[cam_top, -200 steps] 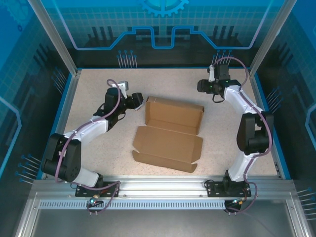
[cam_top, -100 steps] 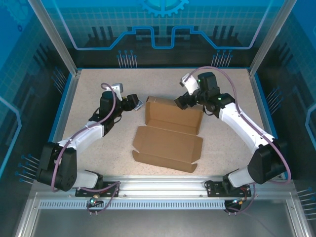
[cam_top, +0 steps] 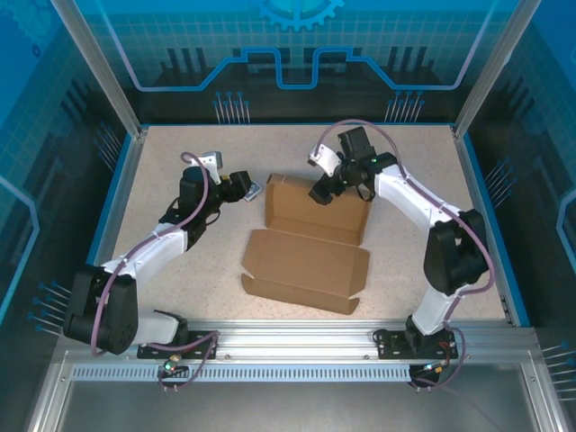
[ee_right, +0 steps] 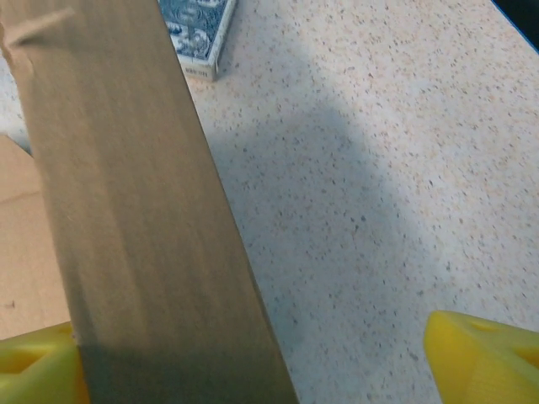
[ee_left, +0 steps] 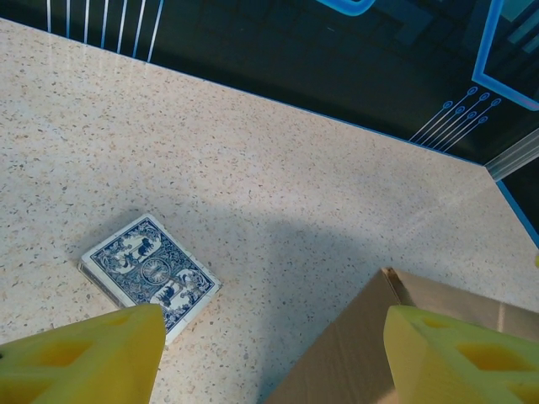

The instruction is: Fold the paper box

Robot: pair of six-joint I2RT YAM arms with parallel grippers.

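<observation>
1. Left gripper [cam_top: 251, 188], its yellow fingers [ee_left: 84, 353] parted and empty, hovers just beside the box's far left corner. A blue-and-white card pack [ee_left: 152, 273] lies flat nearby on the speckled table [cam_top: 211, 279].
2. The box [cam_top: 306, 256], plain brown corrugated card, sits mid-table between the arms. Its far half has thin walls raised; its near half is a flat panel with small side flaps.
3. Right gripper [cam_top: 320, 193] straddles the far wall with jaws wide, not clamped. The wall stands close against one finger and well clear of the other.
4. The fold looks partway done, with the far wall the step in hand. The next move likely calls for pinching that thin wall and bending it along its crease while the left arm steadies the corner. The stiff card may spring back.
</observation>
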